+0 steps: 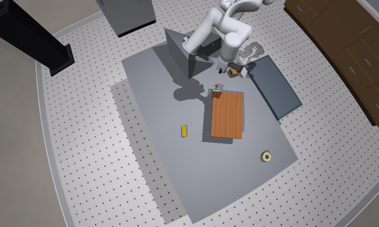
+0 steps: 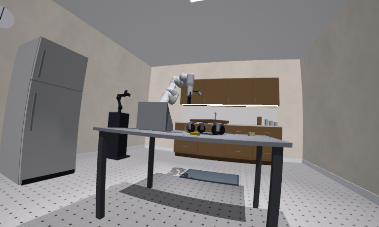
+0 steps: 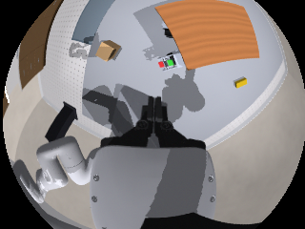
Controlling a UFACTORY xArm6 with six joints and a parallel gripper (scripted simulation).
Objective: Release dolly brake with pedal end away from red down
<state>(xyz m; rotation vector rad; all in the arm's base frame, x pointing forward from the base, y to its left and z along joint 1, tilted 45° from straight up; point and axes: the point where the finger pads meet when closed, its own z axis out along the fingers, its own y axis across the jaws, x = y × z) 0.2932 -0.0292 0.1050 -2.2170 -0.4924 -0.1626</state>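
The dolly (image 1: 226, 114) (image 2: 208, 120) (image 3: 210, 32) has a brown wooden deck and black casters and stands on the grey table (image 1: 167, 107) (image 2: 173, 134). Its brake pedal (image 1: 216, 87) (image 3: 167, 63), with one red end and one green end, sticks out at the deck's corner nearest the arm. My gripper (image 1: 220, 71) (image 2: 189, 100) (image 3: 153, 104) is shut and empty. It hangs high above the table, apart from the pedal and back toward the arm's base.
A grey box (image 1: 178, 54) (image 2: 153, 115) stands by the arm's base. A yellow block (image 1: 183, 131) (image 3: 240, 82) and a cream ring (image 1: 267, 156) (image 2: 251, 133) lie on the table. A small tan box (image 1: 232, 71) (image 3: 109, 50) lies there too, and a blue mat (image 1: 272, 86) (image 2: 209, 175) lies on the floor.
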